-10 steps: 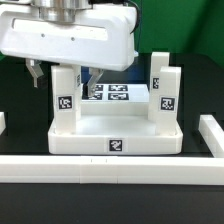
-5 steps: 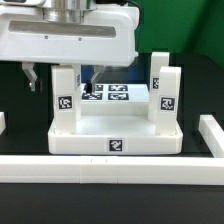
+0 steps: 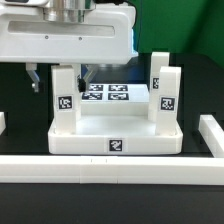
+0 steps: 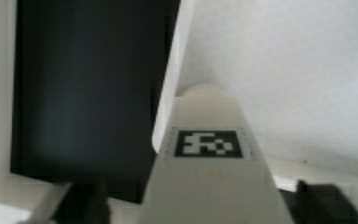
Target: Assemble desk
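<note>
You see the large white plastic rectangular desk top lying upside down on the black table, directly below the pincer, its raised rim carrying a small black-and-white square tag. Behind the pincer lies the flat white marker board. Ahead of the desk top, well apart from the pincer, runs a long white border rail. The white square-section leg stands upright in its corner socket, between the pincer's dark fingers. The fingers have not yet closed on it. Two more legs stand well off to the exterior view's right of the pincer.
</note>
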Robot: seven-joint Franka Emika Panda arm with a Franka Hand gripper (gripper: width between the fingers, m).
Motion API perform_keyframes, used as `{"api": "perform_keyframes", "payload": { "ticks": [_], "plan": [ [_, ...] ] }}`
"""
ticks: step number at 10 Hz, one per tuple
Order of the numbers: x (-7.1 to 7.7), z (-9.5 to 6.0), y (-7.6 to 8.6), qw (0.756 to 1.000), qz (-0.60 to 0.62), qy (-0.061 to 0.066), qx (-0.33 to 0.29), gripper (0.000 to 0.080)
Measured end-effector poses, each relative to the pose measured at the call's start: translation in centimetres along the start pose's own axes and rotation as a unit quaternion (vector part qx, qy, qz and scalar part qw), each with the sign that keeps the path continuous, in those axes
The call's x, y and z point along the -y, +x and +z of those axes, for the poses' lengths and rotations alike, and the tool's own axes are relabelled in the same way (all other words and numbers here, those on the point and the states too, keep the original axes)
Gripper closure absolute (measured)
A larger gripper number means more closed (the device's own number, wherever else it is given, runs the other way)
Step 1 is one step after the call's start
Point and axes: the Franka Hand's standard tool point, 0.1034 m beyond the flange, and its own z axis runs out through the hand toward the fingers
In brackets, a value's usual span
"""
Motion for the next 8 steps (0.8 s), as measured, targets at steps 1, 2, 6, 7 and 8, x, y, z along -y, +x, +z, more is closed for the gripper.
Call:
{"api": "perform_keyframes", "payload": {
  "ticks": [1, 2, 6, 7, 8],
  "plan": [
    [0.01, 0.01, 0.0, 1.0, 0.006, 0.0, 0.0, 0.0508],
    [0.03, 0.0, 0.0, 1.0, 0.017, 0.0, 0.0, 0.0508],
    [0.06, 0.02, -0.01, 0.993, 0.115, 0.001, 0.0, 0.0508],
    [0.1, 0.02, -0.05, 0.989, 0.146, 0.003, 0.001, 0.0508],
    [0.22, 0.05, -0.15, 0.976, 0.216, 0.012, 0.002, 0.0508]
  ]
}}
